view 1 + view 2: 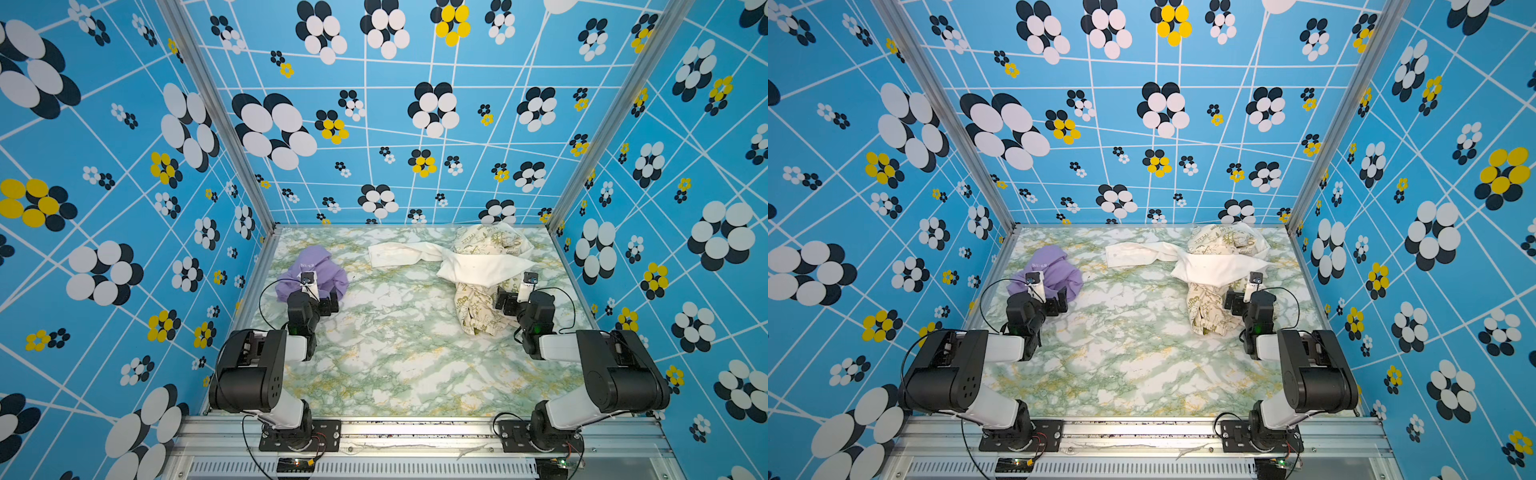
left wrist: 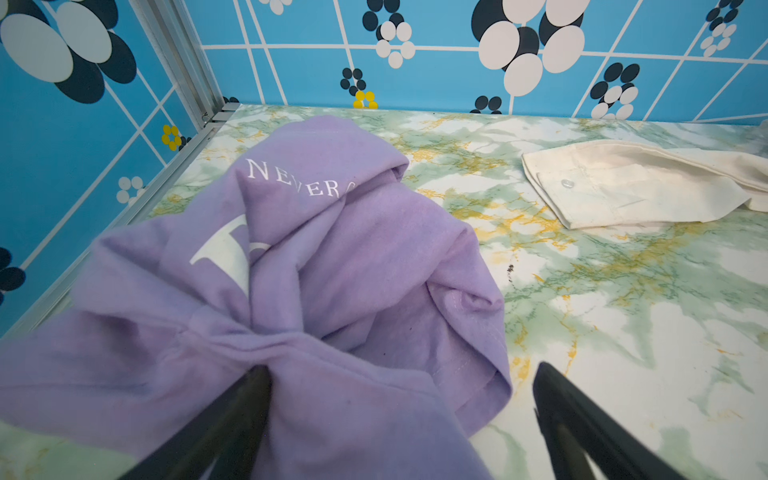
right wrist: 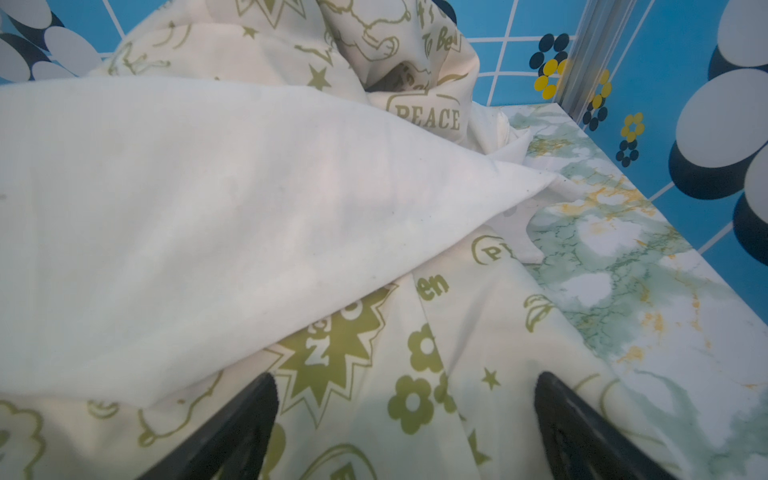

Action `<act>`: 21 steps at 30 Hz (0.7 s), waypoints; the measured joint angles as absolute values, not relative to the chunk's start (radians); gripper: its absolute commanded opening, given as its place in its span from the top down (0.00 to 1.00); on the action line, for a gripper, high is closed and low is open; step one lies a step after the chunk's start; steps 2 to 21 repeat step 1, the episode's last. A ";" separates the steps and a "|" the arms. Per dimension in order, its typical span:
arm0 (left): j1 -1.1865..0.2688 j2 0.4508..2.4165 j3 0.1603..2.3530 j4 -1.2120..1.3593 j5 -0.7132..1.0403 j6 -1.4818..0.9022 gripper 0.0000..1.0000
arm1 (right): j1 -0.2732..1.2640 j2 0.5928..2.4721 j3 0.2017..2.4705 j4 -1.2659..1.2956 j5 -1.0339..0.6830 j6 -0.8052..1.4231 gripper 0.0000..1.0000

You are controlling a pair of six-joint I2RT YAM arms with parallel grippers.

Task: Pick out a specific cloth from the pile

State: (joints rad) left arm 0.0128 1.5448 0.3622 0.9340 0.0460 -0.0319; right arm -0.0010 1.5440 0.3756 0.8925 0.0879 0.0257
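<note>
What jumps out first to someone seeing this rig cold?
The lilac cloth lies bunched alone at the left of the marble-print table, apart from the pile of cream printed and plain white fabric at the far right. The left gripper stands open with its fingers astride the lilac cloth's near edge, and the right gripper stands open over the pile. The loud blue flowered walls box it all in.
</note>
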 measured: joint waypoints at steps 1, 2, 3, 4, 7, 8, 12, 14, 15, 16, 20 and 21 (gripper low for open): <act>0.013 1.545 0.362 0.934 0.046 -0.032 0.01 | -0.001 1.544 0.376 0.892 0.088 0.026 0.01; 0.013 1.545 0.362 0.934 0.046 -0.032 0.01 | -0.001 1.544 0.376 0.892 0.088 0.026 0.01; 0.013 1.545 0.362 0.934 0.046 -0.032 0.01 | -0.001 1.544 0.376 0.892 0.088 0.026 0.01; 0.013 1.545 0.362 0.934 0.046 -0.032 0.01 | -0.001 1.544 0.376 0.892 0.088 0.026 0.01; 0.013 1.545 0.362 0.934 0.046 -0.032 0.01 | -0.001 1.544 0.376 0.892 0.088 0.026 0.01; 0.013 1.545 0.362 0.934 0.046 -0.032 0.01 | -0.001 1.544 0.376 0.892 0.088 0.026 0.01; 0.013 1.545 0.362 0.934 0.046 -0.032 0.01 | -0.001 1.544 0.376 0.892 0.088 0.026 0.01; 0.013 1.545 0.362 0.934 0.046 -0.032 0.01 | -0.001 1.544 0.376 0.892 0.088 0.026 0.01; 0.013 1.545 0.362 0.934 0.046 -0.032 0.01 | -0.001 1.544 0.376 0.892 0.088 0.026 0.01; 0.013 1.545 0.362 0.934 0.046 -0.032 0.01 | -0.001 1.544 0.376 0.892 0.088 0.026 0.01; 0.013 1.545 0.362 0.934 0.046 -0.032 0.01 | -0.001 1.544 0.376 0.892 0.088 0.026 0.01; 0.013 1.545 0.362 0.934 0.046 -0.032 0.01 | -0.001 1.544 0.376 0.892 0.088 0.026 0.01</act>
